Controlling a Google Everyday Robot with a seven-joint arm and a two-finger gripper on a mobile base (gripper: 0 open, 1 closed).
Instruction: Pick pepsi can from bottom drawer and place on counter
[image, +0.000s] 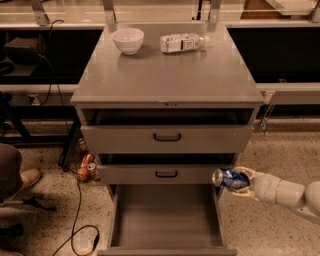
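Observation:
The pepsi can (230, 179) is a small blue can with a silver end, lying sideways in my gripper (239, 181). The gripper reaches in from the lower right on a white arm and is shut on the can. It holds the can above the right edge of the bottom drawer (167, 217), which is pulled wide open and shows a plain grey inside. The counter (170, 70) is the broad grey cabinet top, well above the can.
A white bowl (128, 40) and a clear water bottle (182, 43) lie at the back of the counter. The two upper drawers (167, 138) stand slightly open. Cans and cables lie on the floor at the left (86, 167). A person's shoe (27, 178) is at far left.

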